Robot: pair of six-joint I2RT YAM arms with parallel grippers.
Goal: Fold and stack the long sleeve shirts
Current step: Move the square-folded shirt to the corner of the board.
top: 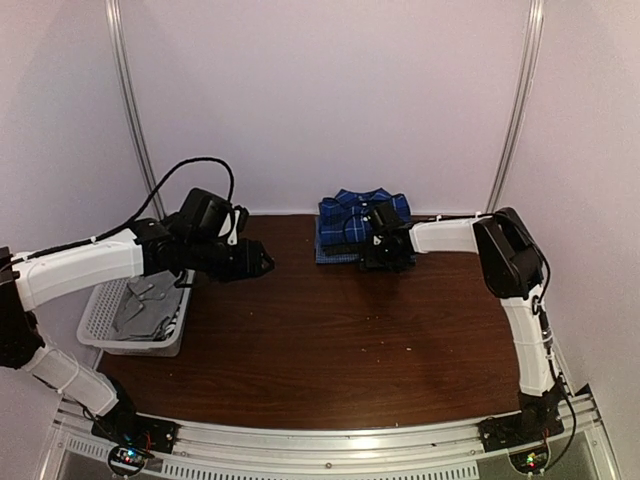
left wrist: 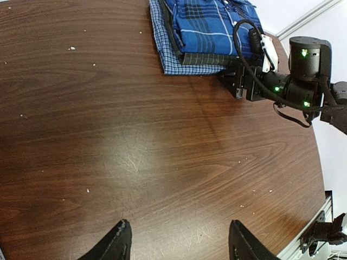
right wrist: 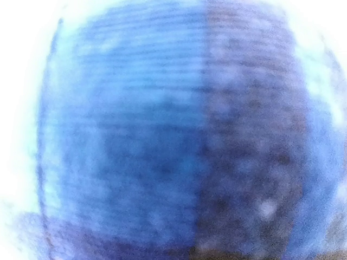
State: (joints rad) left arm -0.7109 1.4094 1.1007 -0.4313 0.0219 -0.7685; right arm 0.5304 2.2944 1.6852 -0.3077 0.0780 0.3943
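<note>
Stack sits at the far edge of the worktop (top: 330, 340), right of centre. Blue plaid shirt (left wrist: 209, 24) is on top, folded, collar towards the back wall. Pale blue shirt (left wrist: 162, 51) is at the bottom, sticking out past the plaid on the left side and at the near edge. A dark checked layer (left wrist: 209, 58) shows between them along the near edge; can't tell if it's a separate shirt or a fold of the plaid.

Right gripper (top: 385, 255) is low, against the near-right corner of the stack and touching the cloth. Its wrist view is nothing but blurred blue fabric pressed close to the lens. Its fingers are hidden there and unclear from the other views, so I can't tell if they're released or grasping cloth.

Left gripper (left wrist: 179, 235) hangs above bare worktop left of centre, well apart from the stack. Fingers (left wrist: 116, 244) are spread with nothing between them.

White mesh basket (top: 95, 322) is at the left edge of the worktop, under the left forearm. A crumpled grey garment (top: 140, 305) lies inside it.
</note>
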